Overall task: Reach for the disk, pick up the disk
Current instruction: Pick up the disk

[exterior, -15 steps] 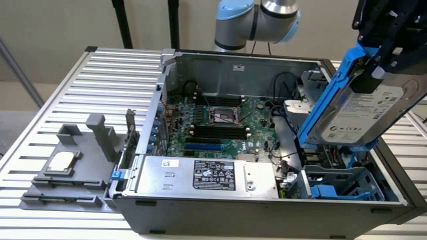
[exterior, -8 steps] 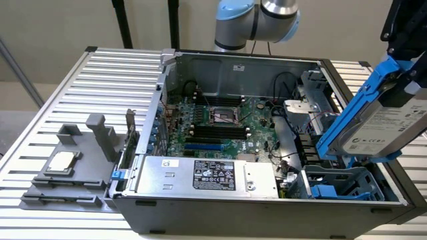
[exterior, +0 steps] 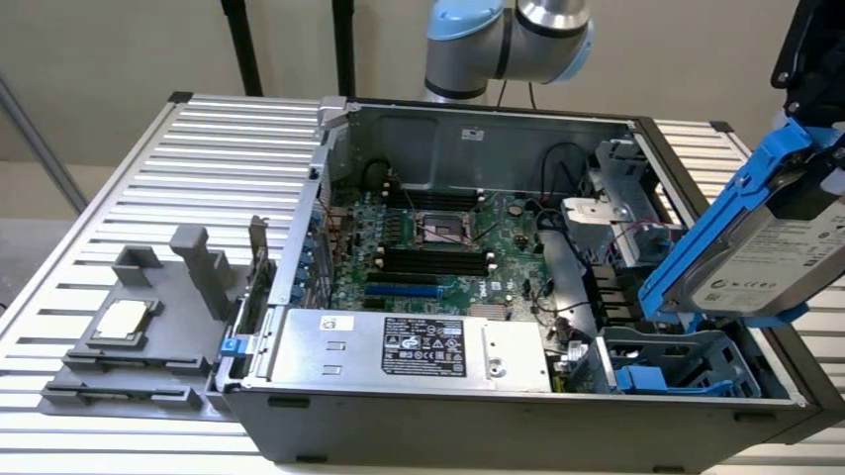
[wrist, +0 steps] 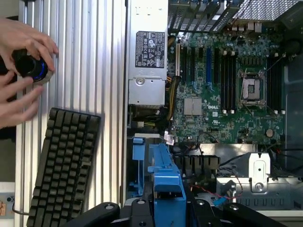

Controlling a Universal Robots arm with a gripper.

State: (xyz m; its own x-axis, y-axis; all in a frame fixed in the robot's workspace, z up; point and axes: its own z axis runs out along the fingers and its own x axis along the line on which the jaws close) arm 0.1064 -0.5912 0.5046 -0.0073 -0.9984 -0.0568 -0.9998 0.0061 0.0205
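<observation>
The disk (exterior: pixel 773 259), framed by blue rails, is seen lifted and tilted at three o'clock in the exterior view, above the open computer case (exterior: pixel 396 426). In the wrist view the gripper (wrist: pixel 168 208) is closed on it, its blue edge clamped between the black fingers (wrist: pixel 137 210). A hand (wrist: pixel 21 71) rests beside a keyboard (wrist: pixel 64 165).

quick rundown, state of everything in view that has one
disk: lifted clear of the case, tilted, in its blue carrier
end effector: shut on the disk
computer case: side open, motherboard exposed
CPU socket: empty, no cooler fitted
drive bay: blue bracket inside, no disk in it
keyboard: lying flat on the slatted table
hands: on a round knob controller
</observation>
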